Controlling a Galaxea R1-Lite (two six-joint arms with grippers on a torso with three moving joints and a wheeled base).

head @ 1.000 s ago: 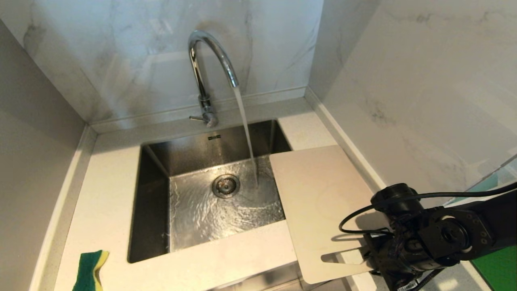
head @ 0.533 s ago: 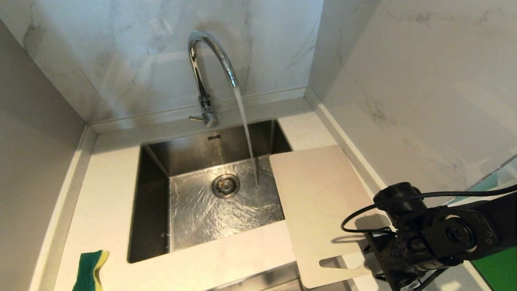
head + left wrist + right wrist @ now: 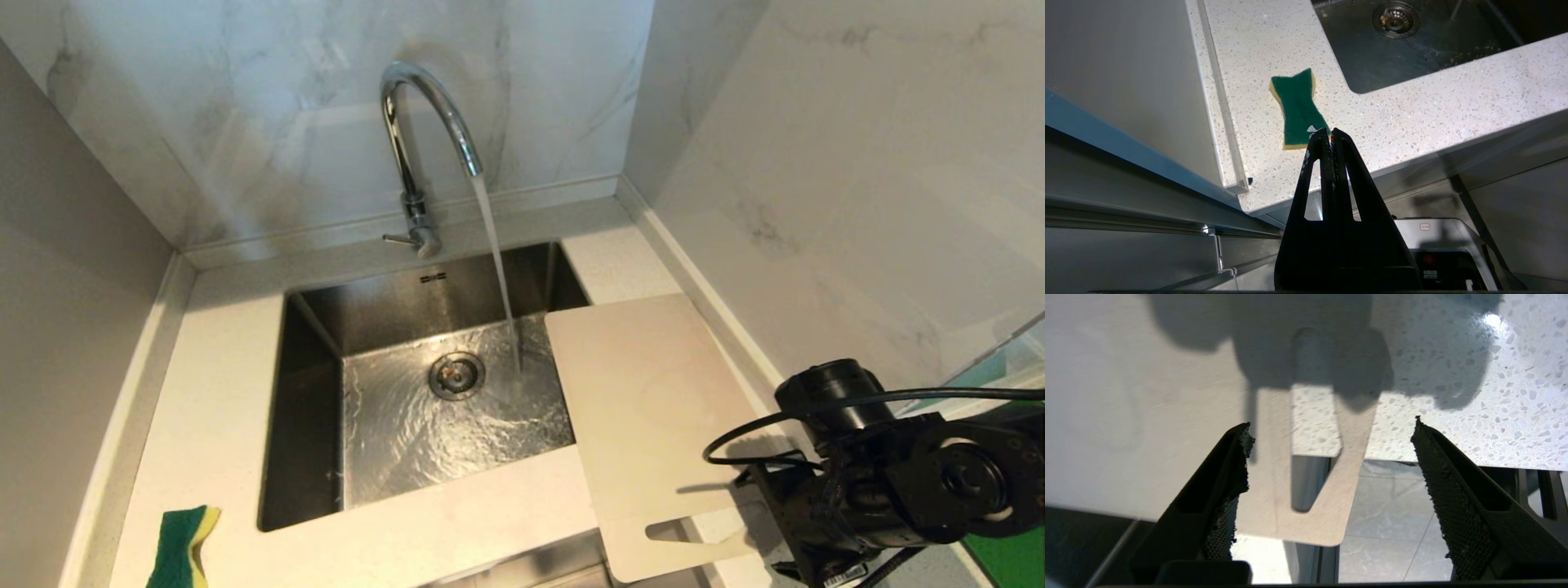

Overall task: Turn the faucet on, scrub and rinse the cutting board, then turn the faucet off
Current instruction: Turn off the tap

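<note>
The cutting board (image 3: 645, 408) lies flat on the worktop (image 3: 212, 392) right of the sink (image 3: 314, 343), its slotted end overhanging the front edge. The right gripper (image 3: 1331, 457) hovers above that end, jaws spread, holding nothing. The faucet (image 3: 416, 147) runs. The left gripper (image 3: 1330, 136) is closed near a sponge (image 3: 1298, 108).

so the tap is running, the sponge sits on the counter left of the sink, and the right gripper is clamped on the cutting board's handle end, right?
Not quite. The right gripper is not clamped: the right wrist view shows its jaws spread wide, with the cutting board lying free between them. The rest holds: in the head view the tap is running, and the sponge sits on the counter left of the sink.
</note>
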